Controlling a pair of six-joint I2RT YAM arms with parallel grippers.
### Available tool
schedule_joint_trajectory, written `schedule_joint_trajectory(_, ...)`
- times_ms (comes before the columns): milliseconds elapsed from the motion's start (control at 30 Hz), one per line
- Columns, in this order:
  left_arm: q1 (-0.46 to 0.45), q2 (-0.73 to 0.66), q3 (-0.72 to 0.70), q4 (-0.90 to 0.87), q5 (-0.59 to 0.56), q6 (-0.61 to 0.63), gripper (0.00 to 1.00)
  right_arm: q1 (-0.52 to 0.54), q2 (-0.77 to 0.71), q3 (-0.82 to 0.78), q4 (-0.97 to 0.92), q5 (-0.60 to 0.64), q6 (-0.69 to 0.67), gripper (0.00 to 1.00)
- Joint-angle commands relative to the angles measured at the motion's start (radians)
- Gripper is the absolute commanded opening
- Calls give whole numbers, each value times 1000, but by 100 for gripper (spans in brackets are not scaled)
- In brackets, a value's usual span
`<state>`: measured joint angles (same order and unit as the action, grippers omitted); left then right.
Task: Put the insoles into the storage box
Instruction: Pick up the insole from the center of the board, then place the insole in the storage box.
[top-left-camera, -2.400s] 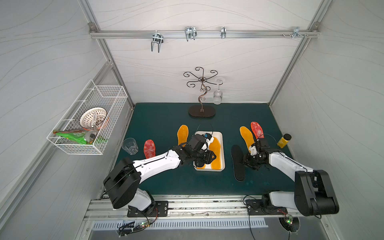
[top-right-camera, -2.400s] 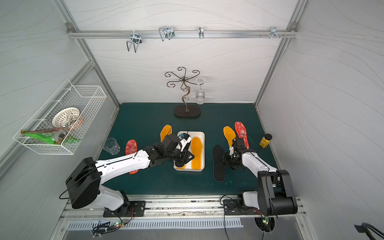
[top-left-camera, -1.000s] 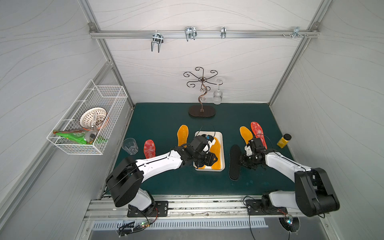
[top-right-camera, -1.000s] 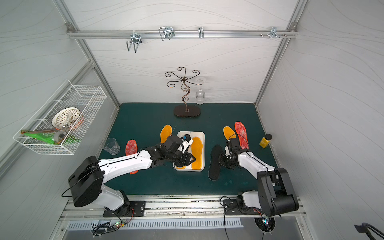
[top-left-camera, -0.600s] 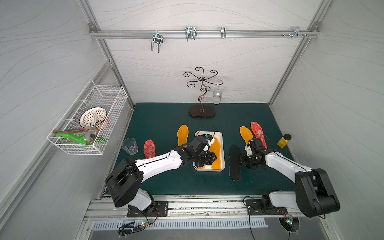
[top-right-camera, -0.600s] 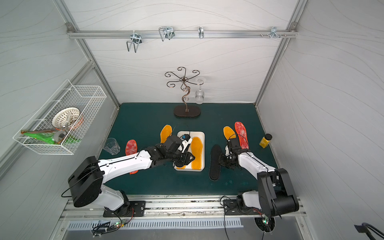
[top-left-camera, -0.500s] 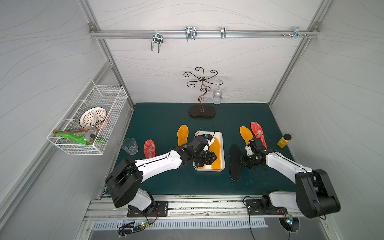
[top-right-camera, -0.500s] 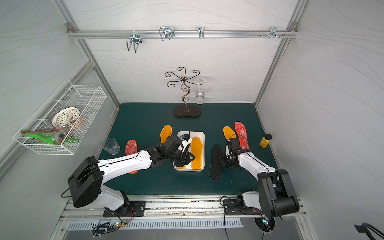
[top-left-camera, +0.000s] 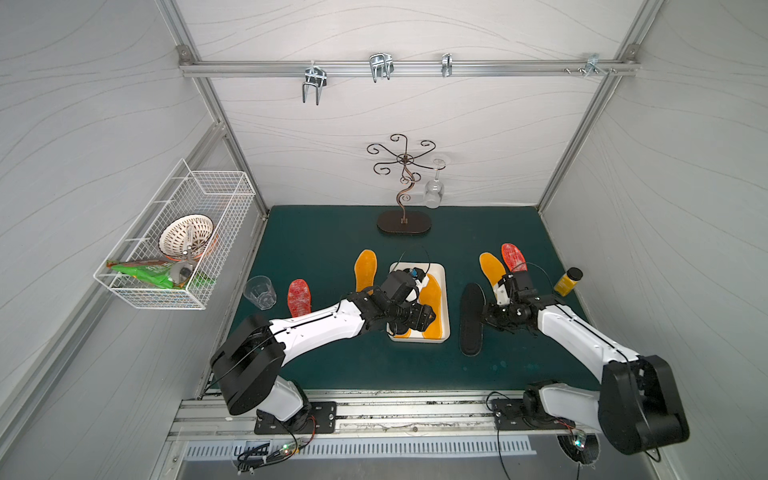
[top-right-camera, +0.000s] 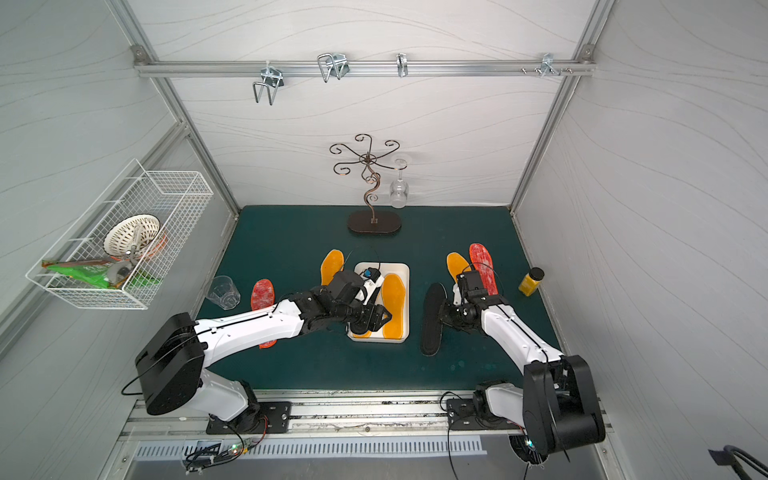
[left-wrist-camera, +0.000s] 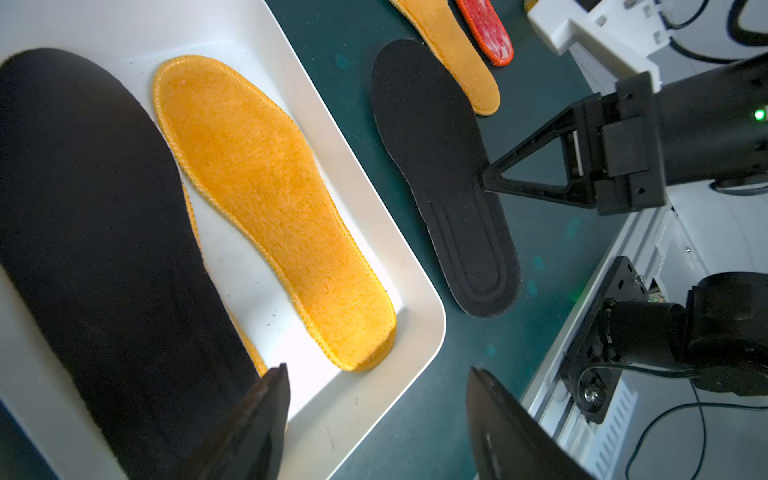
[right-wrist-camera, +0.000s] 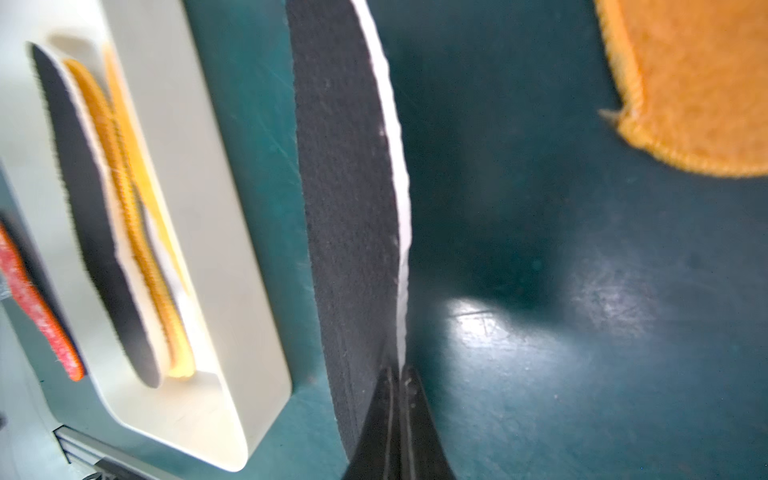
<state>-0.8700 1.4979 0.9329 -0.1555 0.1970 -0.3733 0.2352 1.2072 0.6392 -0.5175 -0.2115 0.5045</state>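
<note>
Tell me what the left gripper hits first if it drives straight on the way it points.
Likely the corner rim of the white tray, beside the end of the orange insole; the left gripper aims there in its wrist view, though depth is unclear.

This is a robot lab test cell. Its white panel walls (top-left-camera: 83, 104) and aluminium frame (top-left-camera: 407, 68) box in a green counter (top-left-camera: 332, 232), and two white arms (top-left-camera: 316, 328) are bolted to a base rail (top-left-camera: 395, 409)
</note>
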Motion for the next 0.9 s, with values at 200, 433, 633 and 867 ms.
schedule_joint_trajectory(200,44,-80,10,23,-51,-23,82,-7,-32,79,-88,-34,-17,0)
schedule_joint_trajectory(433,154,-150,-75,55,-22,-78,82,6,-66,175,-149,-25,-17,0)
schedule_joint_trajectory(633,291,-221,-150,51,-20,-139,82,73,-20,300,-179,-27,-3,0)
schedule_joint_trajectory(867,407,-276,-227,12,-68,-208,70,187,115,382,-41,-148,49,0)
